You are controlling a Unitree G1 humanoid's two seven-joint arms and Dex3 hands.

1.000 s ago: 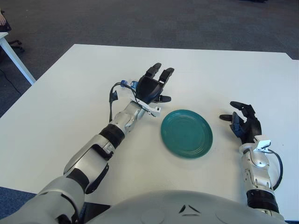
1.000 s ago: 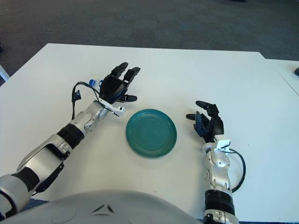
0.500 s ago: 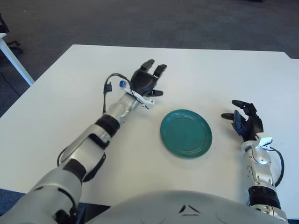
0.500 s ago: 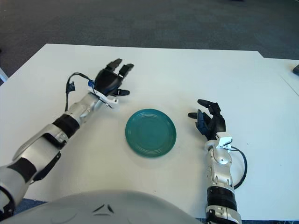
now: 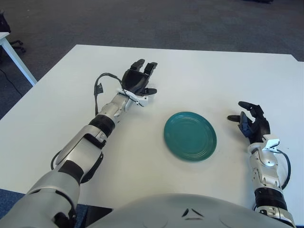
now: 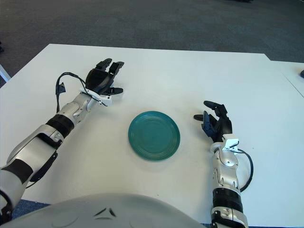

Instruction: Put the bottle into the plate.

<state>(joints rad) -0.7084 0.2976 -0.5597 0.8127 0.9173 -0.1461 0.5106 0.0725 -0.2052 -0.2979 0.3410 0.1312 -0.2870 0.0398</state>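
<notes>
Across the whole foreground spreads the white counter (image 5: 199,71), its far edge meeting dark carpet. At the bottom of the view sits the robot's grey torso, and from it both arms extend onto the counter.

Next in size is the left arm, a long run of silver and black segments stretching toward about 11 o'clock from the torso, with a thin black cable looping off its forearm. Its left hand (image 5: 137,81) lies far out over the counter, at roughly 10 o'clock from the plate and well apart from it. The fingers are spread and point away from the robot, with no object visibly held between them.

The teal plate (image 5: 190,135) rests flat near the middle of the counter, round and bare inside, between the two hands.

The right arm rises short and nearly straight from the lower right. Its right hand (image 5: 251,124) stands at about 3 o'clock from the plate, near its rim but not touching, fingers loosely spread and holding nothing.

The bottle cannot be made out; if it lies under the left hand, the palm hides it.
</notes>
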